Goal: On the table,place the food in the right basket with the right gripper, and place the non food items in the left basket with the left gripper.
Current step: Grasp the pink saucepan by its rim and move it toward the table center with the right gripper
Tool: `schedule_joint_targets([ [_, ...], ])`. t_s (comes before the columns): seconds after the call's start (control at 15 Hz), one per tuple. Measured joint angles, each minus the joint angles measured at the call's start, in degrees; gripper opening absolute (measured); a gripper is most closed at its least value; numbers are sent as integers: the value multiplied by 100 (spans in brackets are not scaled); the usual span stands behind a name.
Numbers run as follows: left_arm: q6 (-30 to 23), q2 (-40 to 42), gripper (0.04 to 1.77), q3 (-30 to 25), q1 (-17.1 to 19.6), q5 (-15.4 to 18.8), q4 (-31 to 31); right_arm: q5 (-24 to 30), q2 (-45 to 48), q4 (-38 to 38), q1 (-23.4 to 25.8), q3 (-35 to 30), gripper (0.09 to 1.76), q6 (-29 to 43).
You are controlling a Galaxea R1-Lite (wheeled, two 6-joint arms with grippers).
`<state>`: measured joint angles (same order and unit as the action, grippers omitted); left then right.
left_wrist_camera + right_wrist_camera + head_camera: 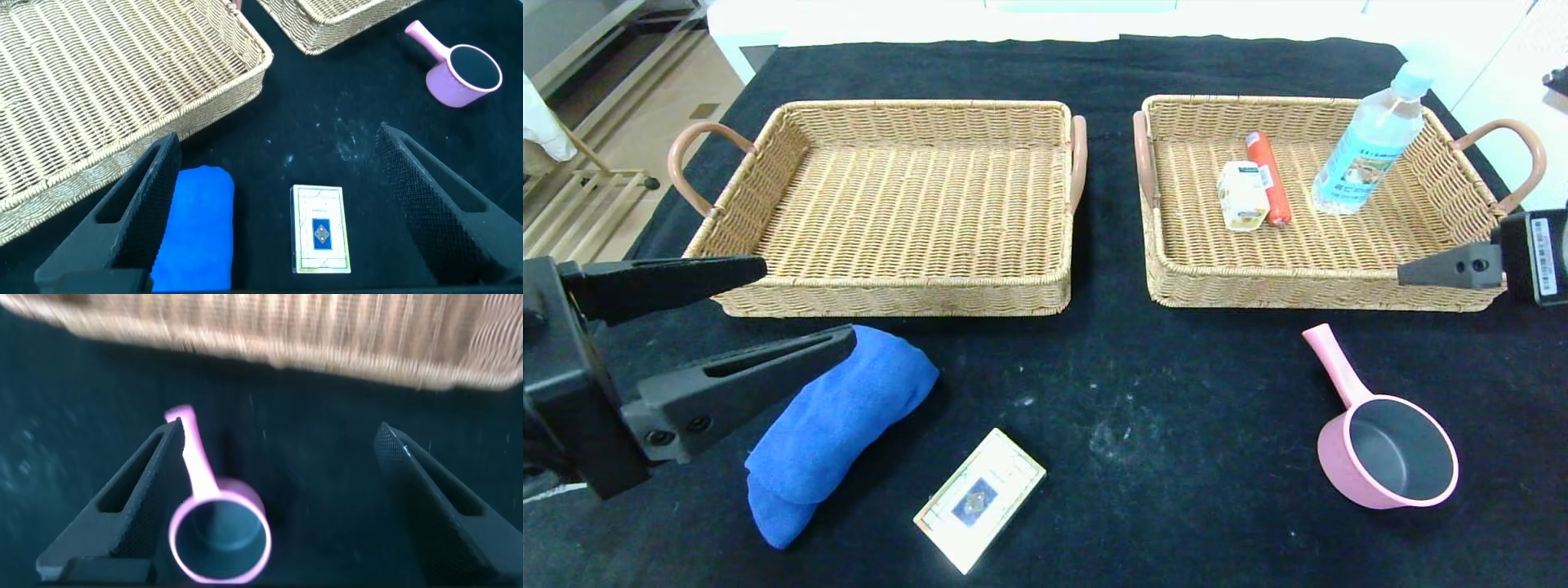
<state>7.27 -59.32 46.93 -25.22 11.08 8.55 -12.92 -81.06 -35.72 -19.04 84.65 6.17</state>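
Table: black cloth (1111,367), two wicker baskets.
Right basket (1168,278): bottle (1368,143), sausage (1270,175), carton (1243,194).
Left basket (890,294): bare.
Front: towel (841,425), card box (980,498), pink pot (1388,457).
Left gripper (805,306): jaws apart above towel.
Right gripper (278,506): jaws apart, holding nothing, above pot.

left basket (890,204): empty, open from above
right basket (1437,245): bottle (1372,139) stood upright at the back, carton (1243,194) and sausage (1268,177) lay mid-floor, front bare
table (1160,392): open gap between card box (980,498) and pink pot (1388,457)
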Motion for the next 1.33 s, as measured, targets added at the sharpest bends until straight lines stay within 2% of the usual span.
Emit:
schedule_joint_targets([
  [0.33, 0, 6, 172, 0, 0, 0, -1, 105, 305, -96, 157, -861, 170, 190],
  [0.53, 0, 11, 172, 0, 0, 0, -6, 354, 401, -356, 185, -1087, 170, 435],
  [1.13, -2, 4, 172, -9, 0, 2, -11, 524, 317, -297, 262, -1833, 170, 499],
  [1.33, 0, -2, 172, -9, 0, 0, -9, 529, 90, -226, 286, -1914, 170, 750],
])
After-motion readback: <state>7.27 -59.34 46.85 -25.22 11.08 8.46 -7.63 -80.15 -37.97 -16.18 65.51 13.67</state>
